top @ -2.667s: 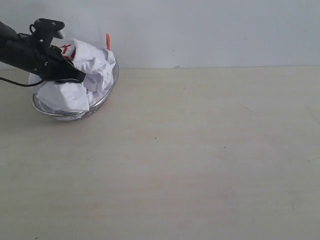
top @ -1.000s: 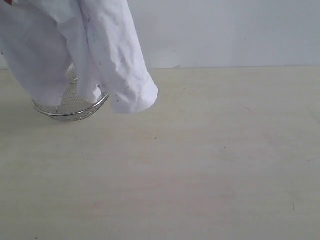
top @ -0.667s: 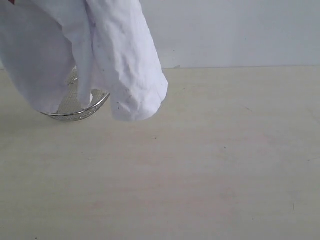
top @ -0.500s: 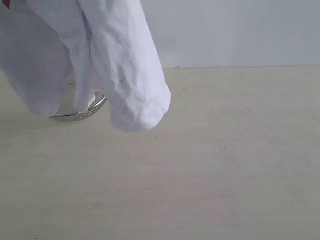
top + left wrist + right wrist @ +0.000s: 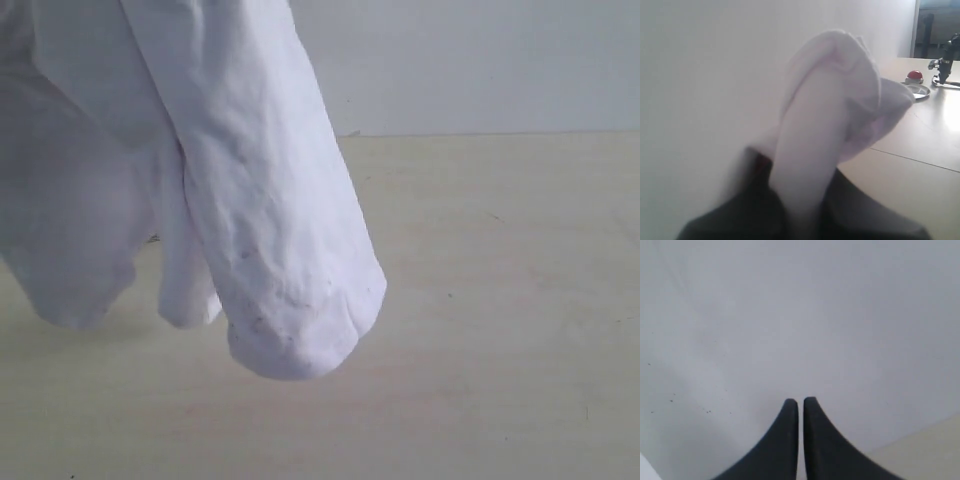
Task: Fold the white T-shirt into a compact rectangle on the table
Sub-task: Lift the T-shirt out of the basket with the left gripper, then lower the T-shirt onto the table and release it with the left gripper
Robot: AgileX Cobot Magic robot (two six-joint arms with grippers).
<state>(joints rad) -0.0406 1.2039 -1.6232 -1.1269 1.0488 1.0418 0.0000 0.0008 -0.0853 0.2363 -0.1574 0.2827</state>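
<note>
Exterior view: white T-shirt above table

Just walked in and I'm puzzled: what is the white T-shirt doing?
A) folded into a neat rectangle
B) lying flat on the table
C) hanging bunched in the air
C: the white T-shirt hangs in loose bunched folds, its lower ends dangling over the table rather than spread or folded on it.

a small red dome sits just beside a round metal dish.
</note>
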